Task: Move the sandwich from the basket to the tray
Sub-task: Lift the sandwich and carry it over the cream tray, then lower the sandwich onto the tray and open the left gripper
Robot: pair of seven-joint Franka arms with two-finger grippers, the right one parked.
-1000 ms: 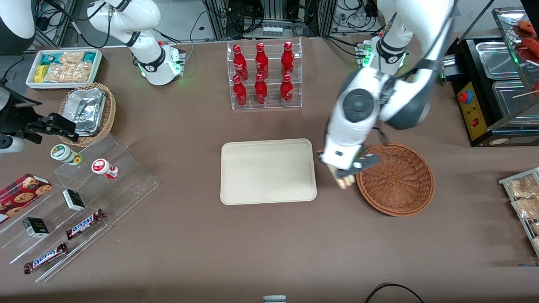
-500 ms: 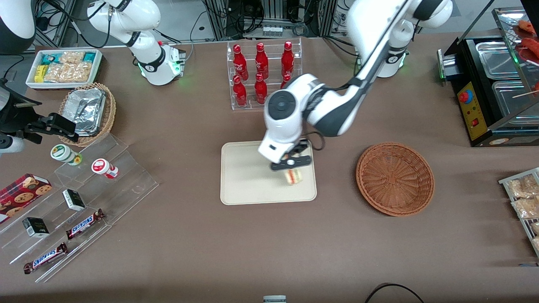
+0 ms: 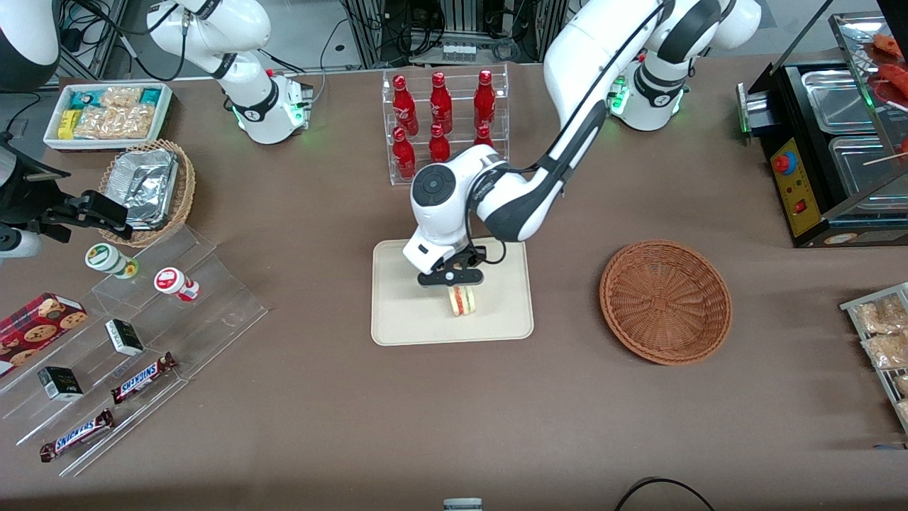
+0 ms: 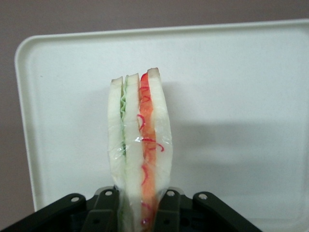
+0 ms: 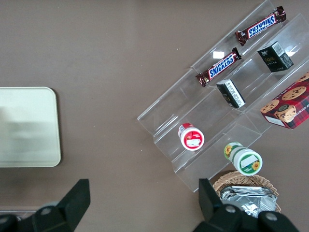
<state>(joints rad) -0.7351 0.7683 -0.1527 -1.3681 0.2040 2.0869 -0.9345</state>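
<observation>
Snack bin: a white rectangular bin of snack packets (image 3: 108, 113) sat at the upper left of the front frame
Foil basket: a light tan wicker basket holding foil containers (image 3: 149, 188) stood just below that bin in the frame
Acrylic steps: a clear stepped display (image 3: 135, 341) at the lower left carried two Snickers bars (image 3: 142, 377), small dark boxes and two round lidded cups (image 3: 174, 282)
Bottle rack: a clear rack of red bottles (image 3: 443, 124) stood at the upper centre, above the tray in the frame
Tray: the flat cream rectangular tray with rounded corners (image 3: 397, 312) lay at the centre of the brown table
Gripper: the black two-finger gripper (image 3: 452, 278) hung over the tray's middle, its fingers (image 4: 104, 212) pinching the sandwich from both sides
Sandwich: the clear-wrapped wedge of white bread with red-orange and green filling (image 3: 462, 300) stood on edge in the gripper's grasp over the tray's surface (image 4: 241, 96); whether it touched the tray could not be told
Basket: the round reddish-brown woven wicker basket (image 3: 665, 301) sat right of centre, apart from the tray, with nothing in it
</observation>
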